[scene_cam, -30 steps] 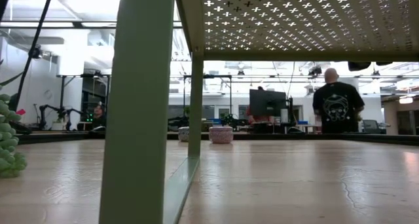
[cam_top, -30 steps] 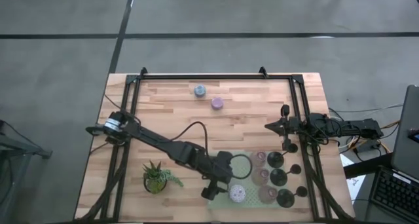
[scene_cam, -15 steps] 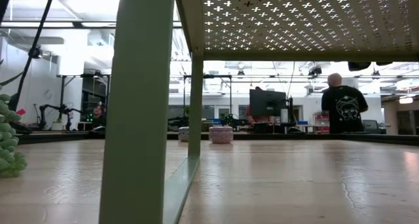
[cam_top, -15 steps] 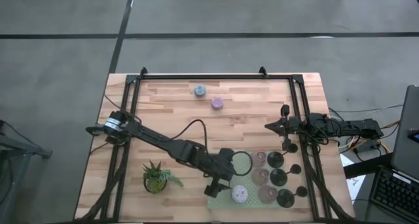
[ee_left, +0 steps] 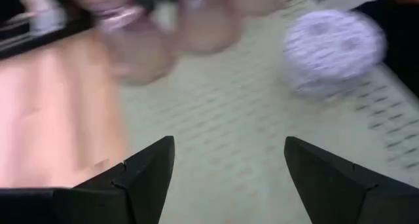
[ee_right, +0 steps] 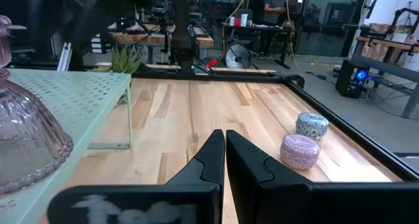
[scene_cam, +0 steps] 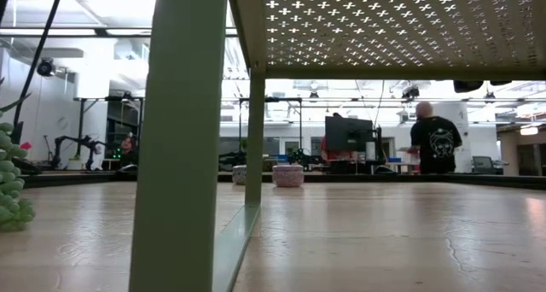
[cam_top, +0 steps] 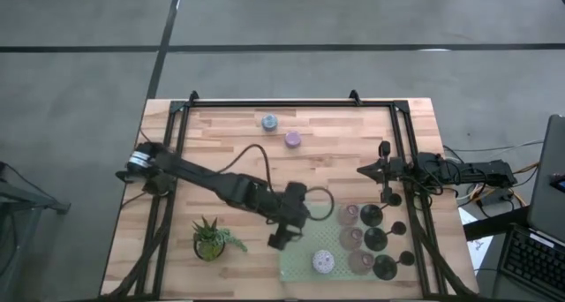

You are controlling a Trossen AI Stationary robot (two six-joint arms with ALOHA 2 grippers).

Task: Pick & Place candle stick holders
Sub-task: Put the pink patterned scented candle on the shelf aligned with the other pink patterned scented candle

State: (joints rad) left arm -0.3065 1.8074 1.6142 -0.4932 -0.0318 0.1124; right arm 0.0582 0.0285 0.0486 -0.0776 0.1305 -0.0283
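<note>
A pale green perforated shelf (cam_top: 296, 265) stands at the table's near right. On it rest a lilac round holder (cam_top: 323, 262), pink bell-shaped holders (cam_top: 353, 237) and black round-based holders (cam_top: 377, 239). My left gripper (cam_top: 305, 215) is open and empty above the shelf's far left corner. Its wrist view shows the lilac holder (ee_left: 334, 50) and blurred pink holders (ee_left: 196, 24) ahead of the gripper (ee_left: 229, 175). A pale-blue holder (cam_top: 269, 121) and a lilac holder (cam_top: 292, 139) stand on the table at the far side. My right gripper (cam_top: 362, 170) is shut and empty at the right (ee_right: 224, 149).
A small green potted plant (cam_top: 212, 238) stands near the front left, beside the shelf. A black frame (cam_top: 265, 101) runs round the table. In the low view a shelf leg (scene_cam: 183, 138) fills the foreground. A person (scene_cam: 437, 138) stands in the room behind.
My left gripper has drawn back from over the shelf, moving toward the table's far edge and a little to the left, still open. The lilac holder stays on the shelf. The person in the background has shifted slightly.
</note>
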